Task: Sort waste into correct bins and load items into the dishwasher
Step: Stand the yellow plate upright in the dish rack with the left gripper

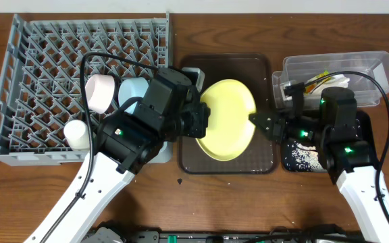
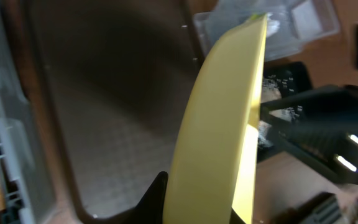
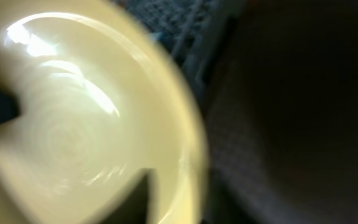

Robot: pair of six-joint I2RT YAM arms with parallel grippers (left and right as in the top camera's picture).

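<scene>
The round yellow plate point(image 1: 227, 118) is held tilted above the brown serving tray point(image 1: 262, 67). My left gripper point(image 1: 200, 123) is shut on its left rim. In the left wrist view the plate point(image 2: 222, 124) stands edge-on between the jaws point(image 2: 204, 208). My right gripper point(image 1: 254, 125) is letting go of the right rim. The right wrist view is blurred and shows the plate's inner face point(image 3: 73, 124) with my fingers point(image 3: 185, 199) astride the rim. The pinkish-white bowl point(image 1: 101, 92), light blue bowl point(image 1: 134, 90) and white cup point(image 1: 76, 133) sit in the grey dish rack point(image 1: 46, 61). A wooden chopstick shows in the rack in the left wrist view.
The clear tub point(image 1: 377, 67) at the back right holds a white napkin point(image 1: 340, 81) and a wrapper point(image 1: 316, 79). The black tray point(image 1: 290, 160), partly under my right arm, has whitish rice grains point(image 1: 306, 155) in it. Cables run over the rack and the tub.
</scene>
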